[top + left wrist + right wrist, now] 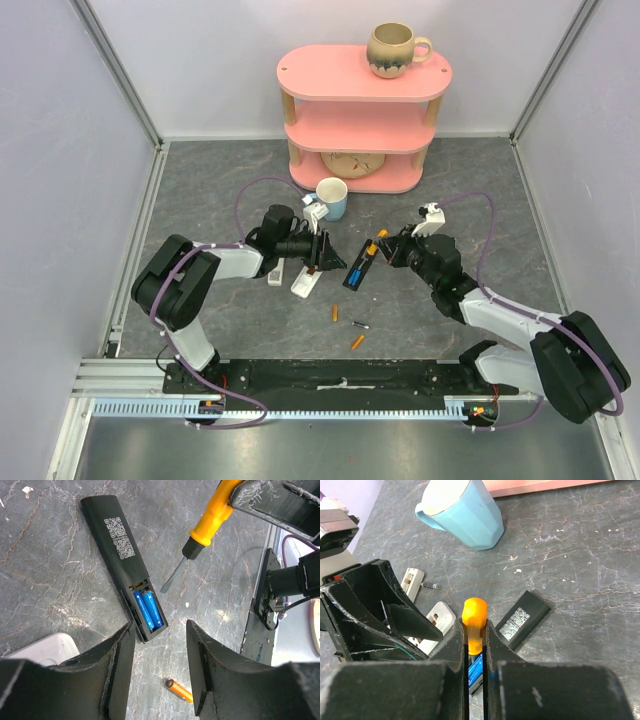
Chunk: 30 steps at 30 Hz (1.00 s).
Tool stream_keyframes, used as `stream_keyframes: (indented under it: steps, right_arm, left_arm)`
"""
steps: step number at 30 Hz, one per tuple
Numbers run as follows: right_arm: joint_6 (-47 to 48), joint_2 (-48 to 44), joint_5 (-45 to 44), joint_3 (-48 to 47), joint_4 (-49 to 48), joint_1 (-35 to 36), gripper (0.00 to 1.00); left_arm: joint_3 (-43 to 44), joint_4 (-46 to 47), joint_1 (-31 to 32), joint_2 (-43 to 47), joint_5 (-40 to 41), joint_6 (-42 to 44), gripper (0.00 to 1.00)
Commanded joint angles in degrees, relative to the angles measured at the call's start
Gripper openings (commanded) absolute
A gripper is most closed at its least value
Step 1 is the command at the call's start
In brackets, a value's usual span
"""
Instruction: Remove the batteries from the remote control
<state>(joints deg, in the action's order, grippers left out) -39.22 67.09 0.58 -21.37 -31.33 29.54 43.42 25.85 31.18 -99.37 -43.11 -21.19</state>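
The task items are two blue batteries (148, 610), thin cylinders seated side by side in the uncovered compartment at the lower end of the black remote (116, 550), at the centre of the left wrist view. In the top view the black remote (355, 272) lies at frame centre, on the grey table (460, 200), between the two grippers. Three more cells lie loose just below it: an orange battery (336, 312), a grey battery (360, 325) and a second orange battery (357, 342). The back of the remote carries two white QR codes; the small print beside them is not legible. The left gripper (160, 630) is part open and holds nothing, with its fingers either side of the compartment end. The right gripper (475, 630) is pressed together on the orange handle of a screwdriver (474, 616). The blade tip sits just beside the compartment; contact cannot be confirmed. In the right wrist view the fingers hide most of the compartment, and only a sliver of blue shows. A white remote (47, 647) is cut off at the lower left of the left wrist view.
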Motion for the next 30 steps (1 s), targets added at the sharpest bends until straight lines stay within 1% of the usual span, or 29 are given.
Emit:
stream_keyframes:
  steps: [1, 5, 9, 20, 22, 25, 30]
  right_arm:
    - [2.3, 0.1, -3.7, -1.2, 0.7, 0.3, 0.0]
    - [3.1, 3.5, -3.7, -2.8, 0.1, 0.3, 0.0]
    - [2.8, 5.9, -3.0, -2.4, -1.8, 0.3, 0.0]
    - [1.3, 6.2, -0.8, -1.8, -4.1, 0.3, 0.0]
    - [0.4, 6.8, -0.8, -1.8, -5.3, 0.3, 0.0]
    - [-0.9, 8.6, 2.3, -1.4, -7.9, 0.3, 0.0]
    - [-3.4, 10.9, 4.5, -0.6, -12.2, 0.3, 0.0]
  left_arm:
    - [-0.3, 2.1, -0.4, 1.3, 0.0, -1.0, 0.52]
    - [-0.1, 2.1, -0.4, 1.2, -0.3, -1.0, 0.51]
    - [0.1, 1.8, -0.4, 1.0, -0.5, -0.9, 0.51]
    - [0.4, 1.7, -0.5, 0.6, -0.9, -1.0, 0.52]
    - [0.5, 1.6, -0.5, 0.4, -0.9, -1.0, 0.51]
    - [0.6, 1.4, -0.4, 0.3, -1.0, -0.9, 0.51]
    - [0.7, 1.2, -0.4, 0.3, -0.9, -0.9, 0.51]
